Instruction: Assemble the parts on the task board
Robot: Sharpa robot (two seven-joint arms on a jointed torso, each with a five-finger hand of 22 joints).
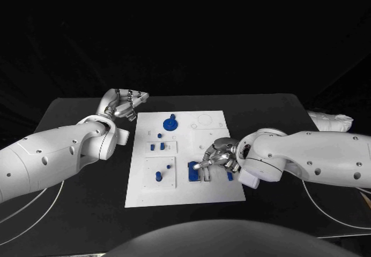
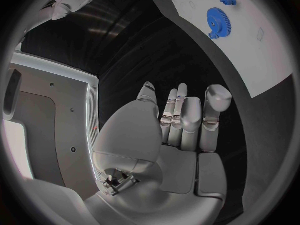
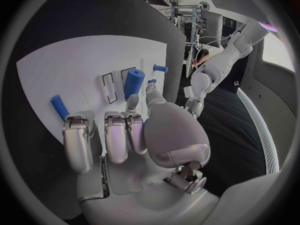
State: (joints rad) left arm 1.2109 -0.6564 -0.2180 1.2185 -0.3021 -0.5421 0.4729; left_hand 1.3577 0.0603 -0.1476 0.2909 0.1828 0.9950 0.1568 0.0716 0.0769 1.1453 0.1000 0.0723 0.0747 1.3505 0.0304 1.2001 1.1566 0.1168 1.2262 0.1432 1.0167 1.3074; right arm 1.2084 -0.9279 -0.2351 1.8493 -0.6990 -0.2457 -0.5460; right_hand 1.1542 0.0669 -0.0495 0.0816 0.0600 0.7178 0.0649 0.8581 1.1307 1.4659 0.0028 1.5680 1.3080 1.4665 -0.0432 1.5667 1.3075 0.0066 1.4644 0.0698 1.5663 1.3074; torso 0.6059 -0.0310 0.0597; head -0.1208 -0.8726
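the right hand hangs low over the near right part of the white board, fingers pointing down at the surface. in the right wrist view those fingers lie side by side, some curled in toward the palm, the thumb alongside, and nothing sits between them; whether the tips touch the board i cannot tell. just past the fingertips a blue block stands beside two narrow slots cut in the board. a blue peg lies slanted near the outermost finger, and a short blue pin lies farther off on the board. in the head view the block stands just left of the hand, and a smaller blue piece shows under it.

the left hand is raised off the far left corner of the board, over the black table. in the left wrist view its fingers stand straight and close together, holding nothing.

a blue gear lies flat on the far part of the board, well apart from both hands. small blue pegs stand in a square plate on the left middle, and two more blue pieces sit in the plate farther from the robot.
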